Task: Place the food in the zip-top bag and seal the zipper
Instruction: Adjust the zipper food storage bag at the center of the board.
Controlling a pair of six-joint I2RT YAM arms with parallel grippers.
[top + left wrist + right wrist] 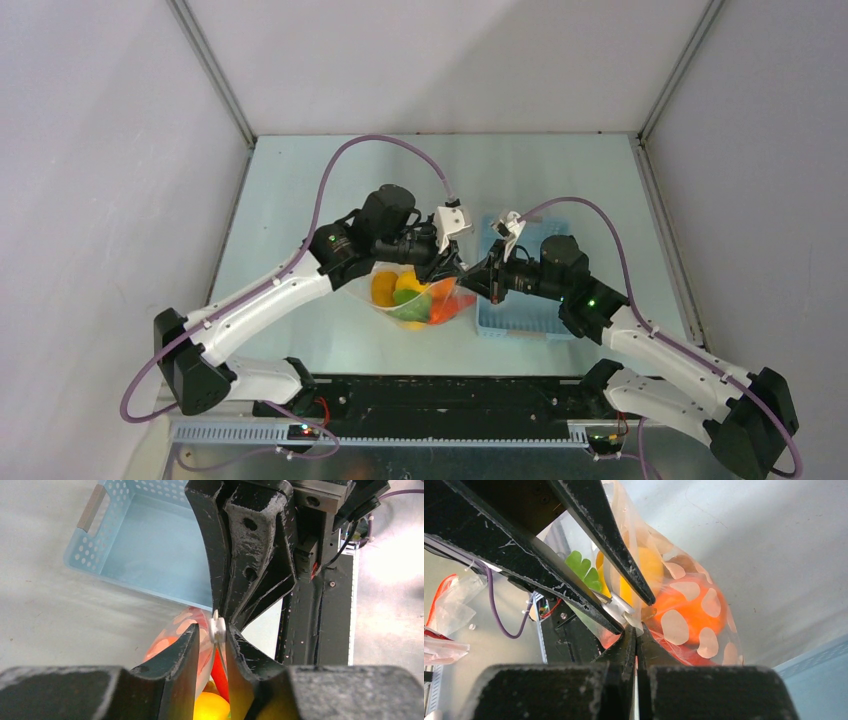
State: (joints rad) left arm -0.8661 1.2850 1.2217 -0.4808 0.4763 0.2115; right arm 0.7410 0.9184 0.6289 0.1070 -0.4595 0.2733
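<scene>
One zip-top bag [415, 300] hangs between the two grippers just above the counter [300, 180], its dotted clear film bulging with the food [689, 612]. Through the plastic, the top view shows about four pieces: one orange-yellow, one yellow, one green and one orange-red. An exact count cannot be told, since they are packed against one another.

The left gripper [214, 639] has its fingers drawn in on the zipper [217, 630], closing on the small white slider between the tips. The right gripper [636, 642] meets it nose to nose, its fingers pressed tight together on the bag's top edge just beside the slider, with a thin white line showing between them.

One light blue perforated basket [150, 550] sits on the counter just to the right of the bag, partly covered by the right arm. A purple cable [335, 165] loops from each arm. A crumpled piece of clear plastic with red in it [444, 610] lies near the arm bases.
</scene>
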